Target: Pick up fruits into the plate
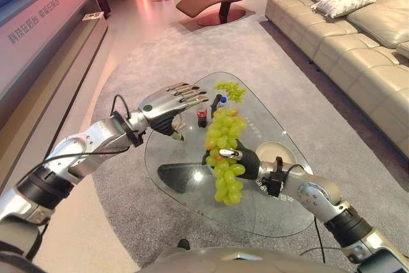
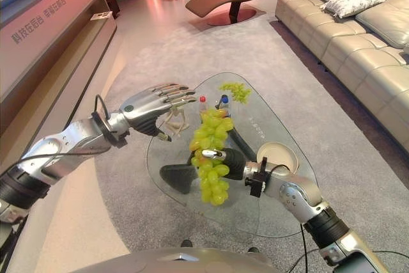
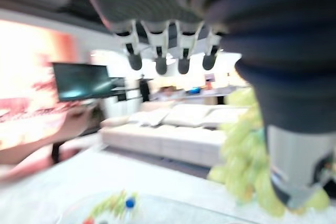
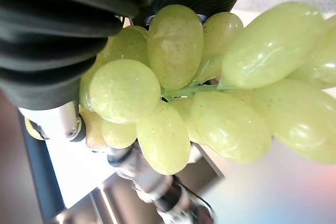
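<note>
Above glass table (image 1: 192,190), right hand (image 1: 246,161) clutches long green grape bunch (image 1: 225,151); left hand (image 1: 167,108) open-fingered.

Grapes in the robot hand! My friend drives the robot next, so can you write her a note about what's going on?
Right robot hand: shut on a big grape bunch, held up above the glass table.
Left robot hand: open, empty, hovering over the table's left side.
Plate: empty, on the table's right side.
Second grape bunch: at the table's far edge, by small bottles.
Done: first bunch lifted.
Left: both bunches into the plate.
</note>
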